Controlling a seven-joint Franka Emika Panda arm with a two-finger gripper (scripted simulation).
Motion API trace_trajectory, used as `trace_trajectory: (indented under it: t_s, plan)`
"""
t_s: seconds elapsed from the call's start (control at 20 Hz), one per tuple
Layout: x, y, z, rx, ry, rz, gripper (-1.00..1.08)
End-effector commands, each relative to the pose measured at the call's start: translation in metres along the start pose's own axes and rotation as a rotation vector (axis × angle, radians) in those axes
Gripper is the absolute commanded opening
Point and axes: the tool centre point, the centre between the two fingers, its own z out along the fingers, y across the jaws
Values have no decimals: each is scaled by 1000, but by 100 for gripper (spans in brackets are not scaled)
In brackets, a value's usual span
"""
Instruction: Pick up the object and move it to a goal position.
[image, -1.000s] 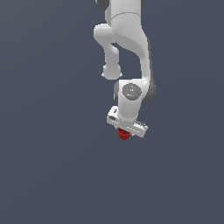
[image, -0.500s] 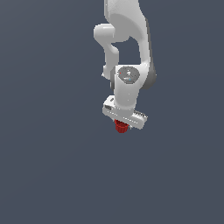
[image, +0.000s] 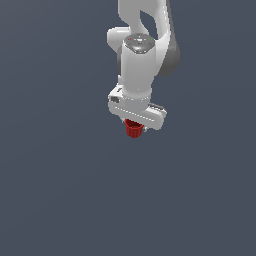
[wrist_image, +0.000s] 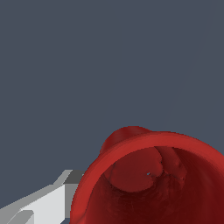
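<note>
Arm (image: 142, 47) fills the upper part of the exterior view, white and single, with its claw (image: 135, 126) pointing down. One red cup (image: 133, 130) sits directly under the claw, pinched by it, its ribbed, slightly tapered body poking out below. No second cup shows anywhere. The wrist view adds what the exterior view cannot: the cup's (wrist_image: 153, 179) hollow inside seen past a thick rounded rim, with lumpy red forms at its bottom, and one pale finger (wrist_image: 41, 203) touching its outer wall.
</note>
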Motion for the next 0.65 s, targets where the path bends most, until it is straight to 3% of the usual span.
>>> trace_trajectory:
  t_s: [0.0, 0.6]
  plan:
    - [0, 6, -21, 0, 0, 0, -100]
    - [2, 17, -62, -1, 1, 0, -100]
